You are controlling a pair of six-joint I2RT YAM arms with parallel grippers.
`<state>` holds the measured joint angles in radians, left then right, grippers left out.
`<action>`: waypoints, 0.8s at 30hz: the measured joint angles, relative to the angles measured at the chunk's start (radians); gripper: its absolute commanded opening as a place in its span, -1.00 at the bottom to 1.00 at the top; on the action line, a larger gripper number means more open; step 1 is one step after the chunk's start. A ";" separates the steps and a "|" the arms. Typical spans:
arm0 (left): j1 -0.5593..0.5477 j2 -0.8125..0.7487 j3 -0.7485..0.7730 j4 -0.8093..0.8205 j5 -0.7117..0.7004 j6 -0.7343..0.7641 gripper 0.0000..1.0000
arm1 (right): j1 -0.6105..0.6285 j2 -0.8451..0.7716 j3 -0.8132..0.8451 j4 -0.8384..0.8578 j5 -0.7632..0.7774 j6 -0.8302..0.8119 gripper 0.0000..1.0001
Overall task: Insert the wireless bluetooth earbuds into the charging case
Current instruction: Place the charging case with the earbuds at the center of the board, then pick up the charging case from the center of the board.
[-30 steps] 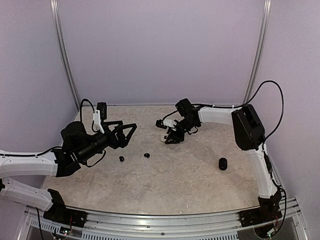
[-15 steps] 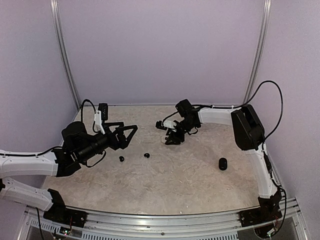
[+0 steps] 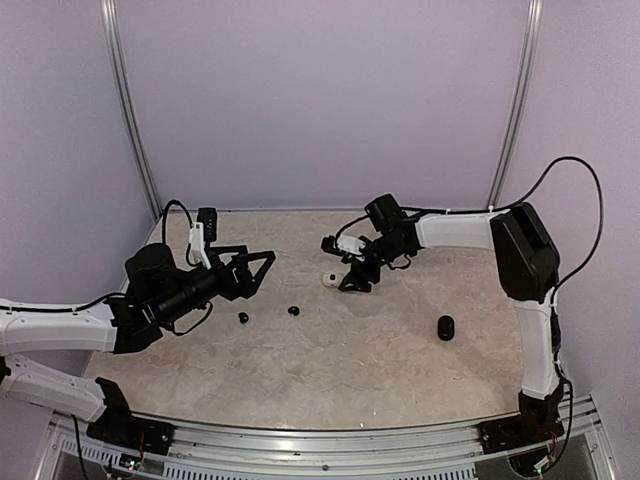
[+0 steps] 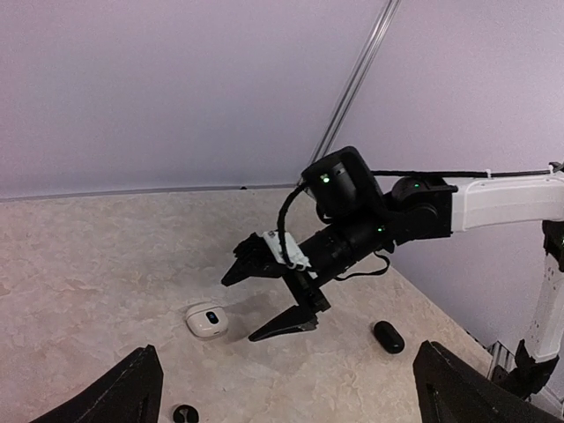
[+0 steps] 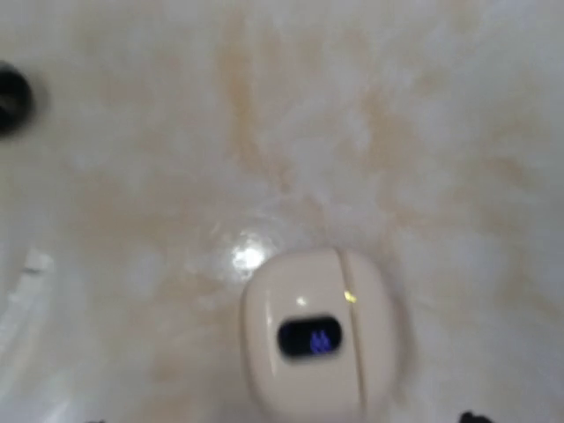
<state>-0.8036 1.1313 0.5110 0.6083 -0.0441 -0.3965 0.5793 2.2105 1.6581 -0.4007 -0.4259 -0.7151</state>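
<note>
Marbled table (image 3: 350, 370) carries the white case (image 3: 327, 280), lid shut, just beside the right gripper (image 3: 340, 266), whose fingers are apart and empty. Both buds (image 3: 293, 311) lie left of the case, near the wide-open left gripper (image 3: 262, 272). Tiny and glossy, they could squirt from a pinch.

Right wrist view is blurred: dark blob (image 5: 11, 99) clipped by left edge, can't ID it. Left wrist: earbud (image 4: 185, 413) cut off at bottom edge.
</note>
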 measured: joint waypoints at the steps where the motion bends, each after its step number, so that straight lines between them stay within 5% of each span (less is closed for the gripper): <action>1: 0.000 0.000 0.000 -0.002 -0.013 0.000 0.98 | 0.000 -0.060 -0.060 0.037 0.004 0.016 0.82; 11: 0.000 0.015 0.001 -0.015 -0.132 -0.002 0.98 | 0.011 -0.503 -0.328 0.185 0.108 0.311 0.99; 24: 0.023 0.072 0.025 -0.027 -0.237 -0.050 0.98 | 0.018 -0.903 -0.737 0.063 0.510 0.770 0.99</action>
<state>-0.7803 1.2037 0.5358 0.5808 -0.2813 -0.4469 0.5972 1.3071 0.9211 -0.3382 0.0837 0.0551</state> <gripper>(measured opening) 0.990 0.994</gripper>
